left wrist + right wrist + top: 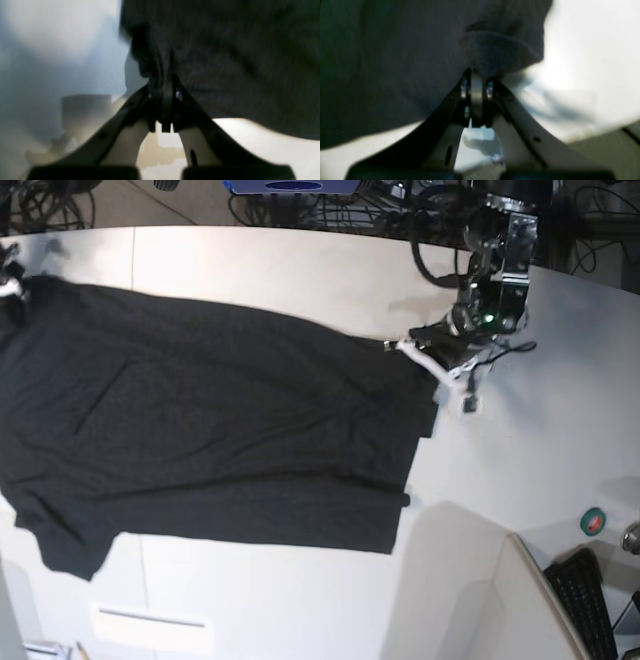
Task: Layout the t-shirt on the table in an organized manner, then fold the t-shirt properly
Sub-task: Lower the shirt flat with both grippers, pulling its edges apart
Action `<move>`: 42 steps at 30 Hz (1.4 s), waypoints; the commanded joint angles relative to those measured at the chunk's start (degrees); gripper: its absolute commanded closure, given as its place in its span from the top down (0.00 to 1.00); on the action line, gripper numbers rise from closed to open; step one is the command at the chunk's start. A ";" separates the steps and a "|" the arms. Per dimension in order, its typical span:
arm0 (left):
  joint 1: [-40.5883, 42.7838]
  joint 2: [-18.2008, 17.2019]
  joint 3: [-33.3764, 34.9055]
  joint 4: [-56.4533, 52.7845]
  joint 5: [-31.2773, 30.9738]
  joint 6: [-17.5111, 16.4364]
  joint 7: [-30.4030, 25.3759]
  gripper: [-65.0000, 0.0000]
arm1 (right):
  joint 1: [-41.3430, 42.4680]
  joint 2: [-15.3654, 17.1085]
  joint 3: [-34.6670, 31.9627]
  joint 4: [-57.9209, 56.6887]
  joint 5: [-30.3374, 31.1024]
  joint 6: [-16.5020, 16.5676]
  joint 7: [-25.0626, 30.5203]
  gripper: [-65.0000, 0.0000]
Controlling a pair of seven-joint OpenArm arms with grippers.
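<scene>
Overhead, the large black soft-fabric t-shirt lies spread across the very large smooth off-white tabletop, covering most of the left and middle of the base view, its plain dark side up. Its long edges run left to right; the near edge is fairly straight, and a short sleeve flap hangs at the near left corner. A few shallow creases cross the cloth. A thin dark seam line runs across the tabletop at its far left part.

At the shirt's far right corner the left gripper sits low over the table, its white and black fingers pointing left into the cloth. The left wrist view shows its jaws pressed together on a bunched pinch of the shirt, with the cloth fanning away up and to the right and pale tabletop below.

At the far left edge of the base view the right gripper is only partly in frame, at the shirt's far left corner. The right wrist view shows its jaws closed on a small fold of the dark fabric, the pale tabletop bright to the right.

A black keyboard and a small green round object lie at the near right; cables crowd the far edge.
</scene>
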 commanded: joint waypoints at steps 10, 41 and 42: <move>10.36 -0.84 -9.84 7.31 0.87 0.34 -1.21 0.00 | -1.90 -0.75 0.53 2.96 -3.81 0.39 1.21 0.00; 20.56 2.06 -24.87 19.45 0.34 0.51 -1.03 0.81 | 0.91 -6.82 14.34 15.27 -15.33 0.48 -1.69 0.37; 20.47 2.42 -26.19 20.59 0.34 0.42 -1.03 0.81 | 1.00 -6.64 14.07 16.32 -15.33 0.48 -1.69 0.37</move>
